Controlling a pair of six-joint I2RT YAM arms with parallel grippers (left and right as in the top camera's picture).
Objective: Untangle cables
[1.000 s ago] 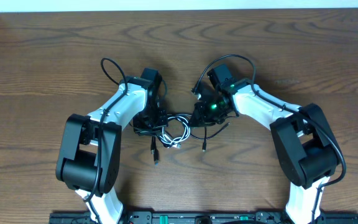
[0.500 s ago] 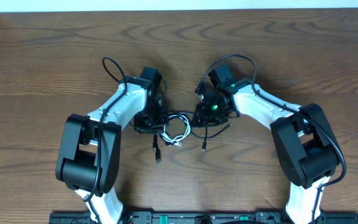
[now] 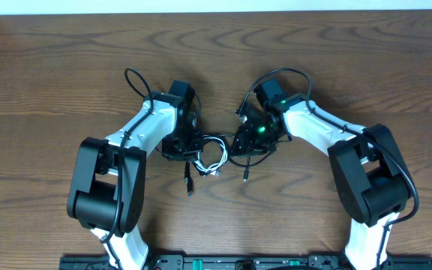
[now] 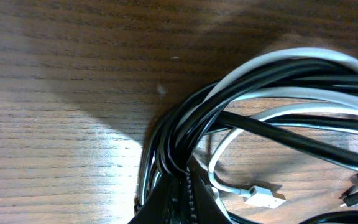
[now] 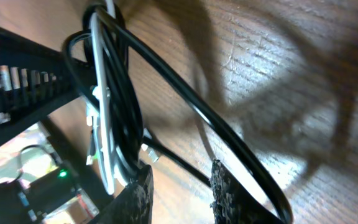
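Note:
The cables lie tangled on the wooden table between my two grippers. In the overhead view the white cable [image 3: 218,162] loops through the black cable [image 3: 188,180], whose plug ends trail toward the front. My left gripper [image 3: 189,147] is shut on the bundle, and its wrist view shows several black cable [image 4: 272,127] and white cable [image 4: 278,93] strands pinched at my left gripper's [image 4: 180,186] tips. A white plug [image 4: 263,198] lies just right of them. My right gripper [image 5: 180,183] stands open at the tangle. A black strand [image 5: 229,134] runs past its right finger, and the bundle with the white strand [image 5: 101,106] sits left of it.
The thicker black cables of both arms arch over the table behind the wrists [image 3: 137,82] [image 3: 287,75]. The left arm's body [image 5: 17,87] fills the left of the right wrist view. The table's far edge [image 3: 216,10] runs along the top.
My right gripper has opened and let go of the strands it was pinching. The left gripper has stayed shut on the bundle, and the tangle has barely shifted.

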